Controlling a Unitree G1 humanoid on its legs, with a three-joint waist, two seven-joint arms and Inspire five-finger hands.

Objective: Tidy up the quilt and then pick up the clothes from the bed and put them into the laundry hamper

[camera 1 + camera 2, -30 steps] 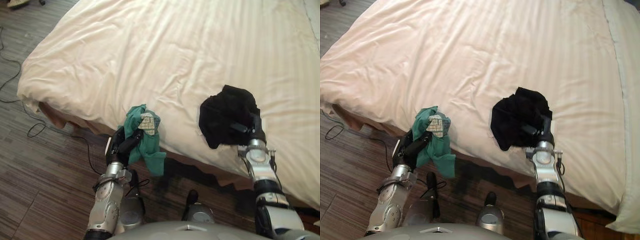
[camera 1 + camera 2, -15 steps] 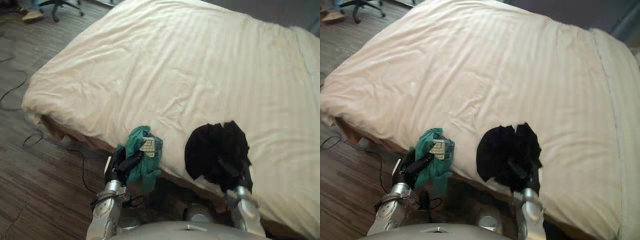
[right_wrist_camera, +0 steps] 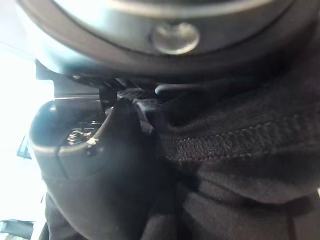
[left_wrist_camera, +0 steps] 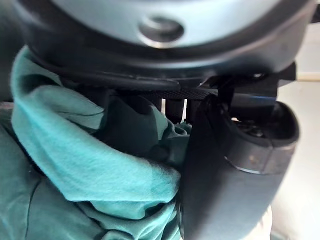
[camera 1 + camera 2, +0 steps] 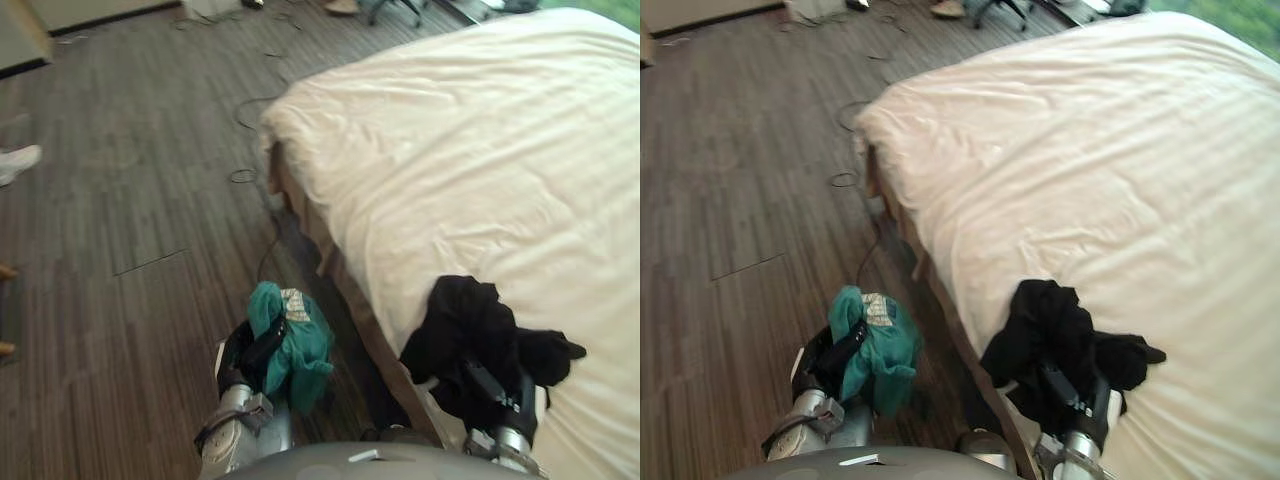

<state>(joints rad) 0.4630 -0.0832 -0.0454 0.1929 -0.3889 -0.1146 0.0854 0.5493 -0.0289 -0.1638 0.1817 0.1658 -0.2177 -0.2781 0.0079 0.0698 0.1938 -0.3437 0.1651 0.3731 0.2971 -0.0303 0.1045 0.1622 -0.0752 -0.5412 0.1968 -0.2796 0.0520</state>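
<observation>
Transfer step, judged: left hand [image 5: 243, 358] is clamped on the teal garment [image 5: 298, 345], right hand [image 5: 497, 393] on the black garment [image 5: 468, 322], quilt [image 5: 450, 150] spread beyond both; next, carry both to the laundry hamper.

the whole view is now turned to the robot's left, so the dark striped wooden floor [image 5: 120, 250] takes the left half and the corner of the cream striped quilt [image 5: 480, 170] comes in sight. the left hand [image 5: 250, 355] with the crumpled teal cloth garment [image 5: 295, 345] is now over the floor, apart from the bed, no more at its edge. the bunched black cloth garment [image 5: 470, 330] in the right hand [image 5: 495, 385] is now at the quilt's edge, partly past it. a person's white shoe [image 5: 20, 160] now shows on the floor.
</observation>
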